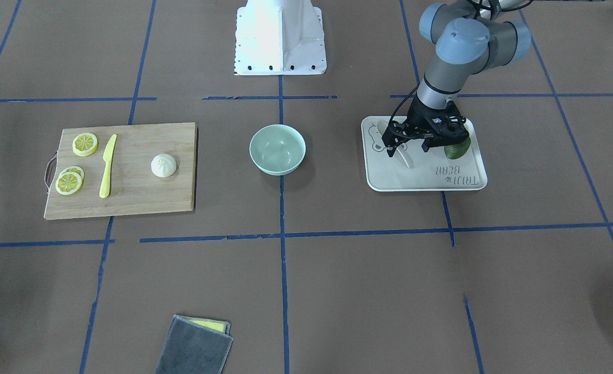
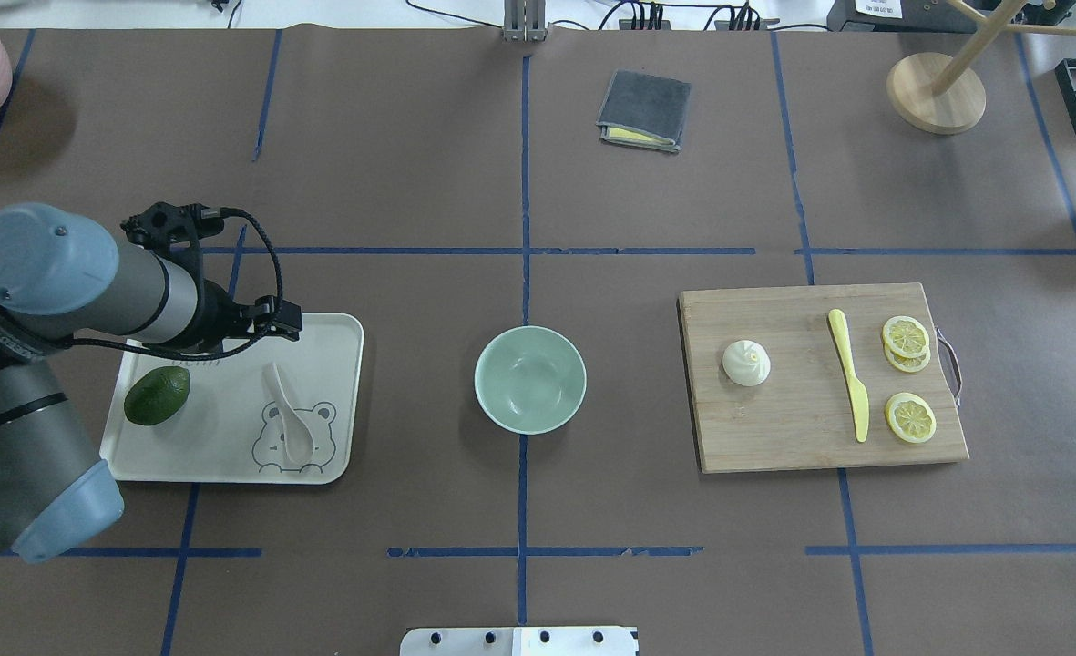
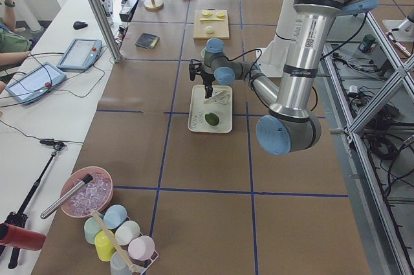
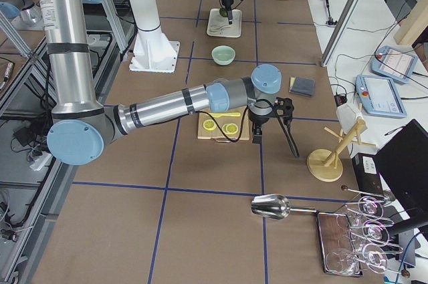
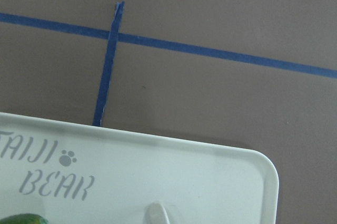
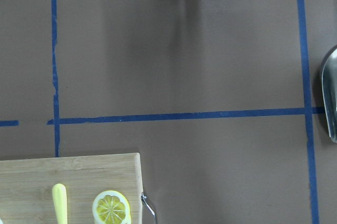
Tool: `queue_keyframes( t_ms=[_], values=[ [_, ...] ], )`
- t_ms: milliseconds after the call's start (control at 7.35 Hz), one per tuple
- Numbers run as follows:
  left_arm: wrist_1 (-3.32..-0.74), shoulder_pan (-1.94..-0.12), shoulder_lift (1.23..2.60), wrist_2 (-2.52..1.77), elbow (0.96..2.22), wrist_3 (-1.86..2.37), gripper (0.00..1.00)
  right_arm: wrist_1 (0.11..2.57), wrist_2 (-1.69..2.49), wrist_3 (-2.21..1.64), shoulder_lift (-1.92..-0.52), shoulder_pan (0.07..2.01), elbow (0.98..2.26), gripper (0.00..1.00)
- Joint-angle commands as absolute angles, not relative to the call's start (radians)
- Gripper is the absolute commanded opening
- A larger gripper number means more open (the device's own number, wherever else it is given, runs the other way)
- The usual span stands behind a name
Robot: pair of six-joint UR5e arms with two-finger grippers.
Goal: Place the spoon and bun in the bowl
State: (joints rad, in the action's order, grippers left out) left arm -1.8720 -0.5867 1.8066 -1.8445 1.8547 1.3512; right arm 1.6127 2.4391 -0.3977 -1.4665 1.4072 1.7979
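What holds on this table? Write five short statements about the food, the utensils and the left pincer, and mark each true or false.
1. The bun lies on the wooden cutting board. True.
2. The spoon is already in the bowl. False: it lies on the bear-printed tray, and the bowl is empty.
3. The avocado shares the tray with the spoon. True.
4. The yellow knife lies on the tray. False: it is on the board, between the bun and the lemon slices.
5. The left pincer is shut on the spoon. False: it hovers open over the tray.
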Motion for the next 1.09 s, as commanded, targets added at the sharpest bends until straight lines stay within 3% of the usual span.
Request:
queue_keyframes(
  t_ms=[0,680,952],
  values=[
    [-1.873,-0.554,1.818,-1.813,1.821,1.374,0.96,1.612,2.439,-0.547,-1.43,1.339,1.835,1.0],
    [-1.871,-0.532,1.81,-1.812,1.806,1.374,0.85,1.612,2.421,-0.741,-1.368,1.23,1.896,1.0],
    [-1.871,-0.532,1.809,-1.812,1.807,1.374,0.73,1.612,2.393,-0.742,-1.356,1.206,1.894,1.0]
  ],
)
